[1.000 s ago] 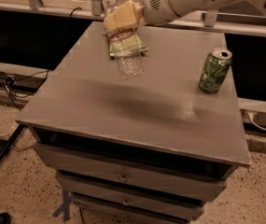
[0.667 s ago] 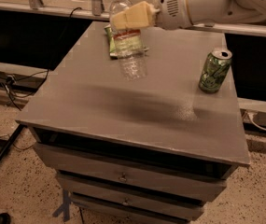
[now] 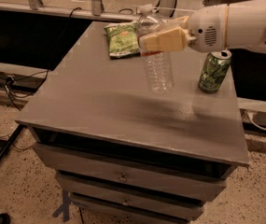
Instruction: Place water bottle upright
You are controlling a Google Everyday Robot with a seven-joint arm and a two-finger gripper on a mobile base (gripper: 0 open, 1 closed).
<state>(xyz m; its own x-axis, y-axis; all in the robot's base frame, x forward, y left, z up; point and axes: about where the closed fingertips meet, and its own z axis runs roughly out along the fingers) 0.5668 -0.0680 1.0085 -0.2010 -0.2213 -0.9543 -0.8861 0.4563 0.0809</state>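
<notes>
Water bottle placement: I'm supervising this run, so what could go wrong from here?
The hand, above the table's far side, grips the water bottle high, near its neck, and the bottle seems to lean slightly; released so, it may tip. The green can stands close beside it, below the arm, and could be knocked as the arm pulls away.

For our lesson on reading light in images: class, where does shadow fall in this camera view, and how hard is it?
Camera view: a soft-edged dark shadow smears across the grey tabletop in front of the water bottle; the hand, above the table's far middle, is shut on the bottle; lighting is dim, with no harsh glare.
</notes>
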